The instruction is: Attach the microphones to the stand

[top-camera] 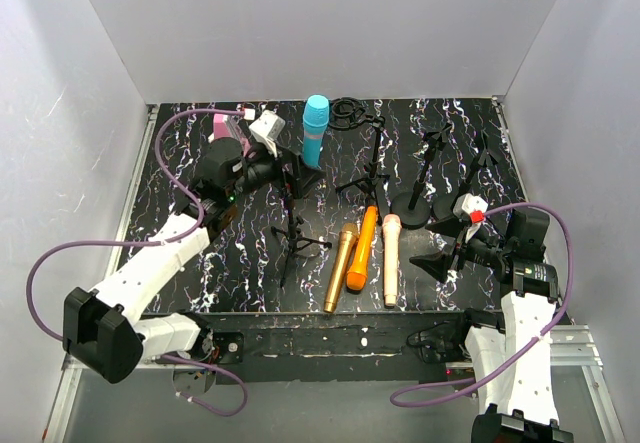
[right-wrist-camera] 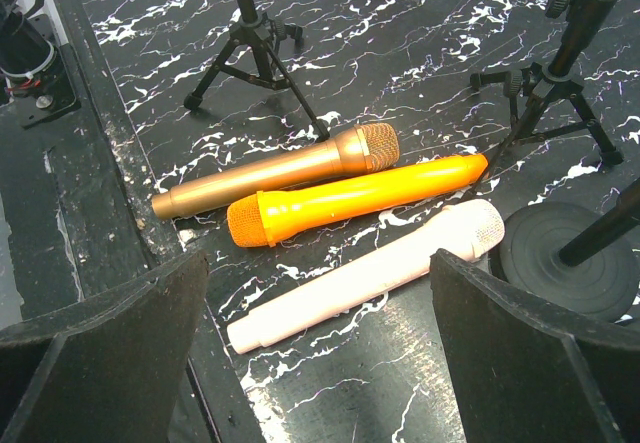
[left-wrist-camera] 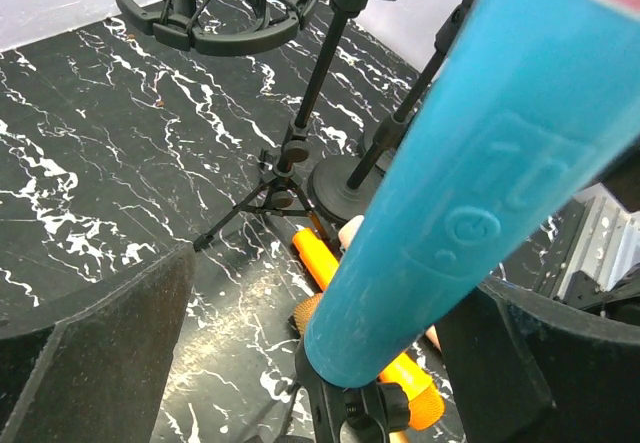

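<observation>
cyan-blue microphone (top-camera: 315,131) head-up, slightly tilted, clipped in a black stand (left-wrist-camera: 340,408) at back left, gold microphone (right-wrist-camera: 280,170), orange microphone (right-wrist-camera: 350,199) and peach-pink microphone (right-wrist-camera: 370,273) lying side by side near front centre, orange head toward near edge, the other two heads away

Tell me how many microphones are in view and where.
4. The cyan-blue microphone stands upright in a stand at the back; the gold microphone, orange microphone and peach-pink microphone lie side by side at the front. None appears hidden.

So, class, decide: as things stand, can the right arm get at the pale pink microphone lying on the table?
Probably yes. Its fingers stand open above the pale pink microphone, and nothing lies over it; the orange microphone alongside leaves only a narrow gap.
</observation>
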### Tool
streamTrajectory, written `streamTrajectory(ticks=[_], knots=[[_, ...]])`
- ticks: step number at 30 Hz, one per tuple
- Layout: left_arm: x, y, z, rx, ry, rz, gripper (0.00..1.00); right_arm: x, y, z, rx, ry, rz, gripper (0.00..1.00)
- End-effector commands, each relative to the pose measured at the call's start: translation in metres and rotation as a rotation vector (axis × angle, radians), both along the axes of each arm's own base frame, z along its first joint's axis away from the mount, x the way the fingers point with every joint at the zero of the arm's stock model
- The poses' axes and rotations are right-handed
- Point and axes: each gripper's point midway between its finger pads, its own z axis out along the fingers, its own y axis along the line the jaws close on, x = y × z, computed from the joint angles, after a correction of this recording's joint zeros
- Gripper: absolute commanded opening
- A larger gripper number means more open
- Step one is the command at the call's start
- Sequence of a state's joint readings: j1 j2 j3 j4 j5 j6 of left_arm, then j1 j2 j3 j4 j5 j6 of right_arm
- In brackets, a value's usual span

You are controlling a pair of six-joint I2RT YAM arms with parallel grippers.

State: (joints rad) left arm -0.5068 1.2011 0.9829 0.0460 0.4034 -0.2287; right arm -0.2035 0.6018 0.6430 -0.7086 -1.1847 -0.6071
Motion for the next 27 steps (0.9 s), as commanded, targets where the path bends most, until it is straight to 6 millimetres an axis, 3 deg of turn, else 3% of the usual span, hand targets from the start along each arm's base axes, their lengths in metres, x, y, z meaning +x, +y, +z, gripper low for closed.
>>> streamTrajectory(ticks=[1,5,15,25,27], knots=[[-0.009,0.010,0.043,-0.035,-0.095,0.019,0.98,-0.003,0.001,-0.001,0.005,0.001,0.010,0.98],[-0.022,0.020,0.059,-0.039,-0.153,0.024,0.98,-0.003,0.001,-0.001,0.007,-0.001,0.011,0.98],[-0.060,0.043,0.064,-0.007,-0.142,0.030,0.98,-0.003,0.001,-0.002,0.003,0.000,0.008,0.98],[-0.111,0.078,0.051,-0.184,-0.091,0.121,0.98,-0.004,0.001,-0.001,0.005,-0.007,0.013,0.98],[-0.112,0.083,0.033,-0.198,-0.064,0.150,0.98,-0.004,0.001,-0.001,0.006,-0.005,0.013,0.98]])
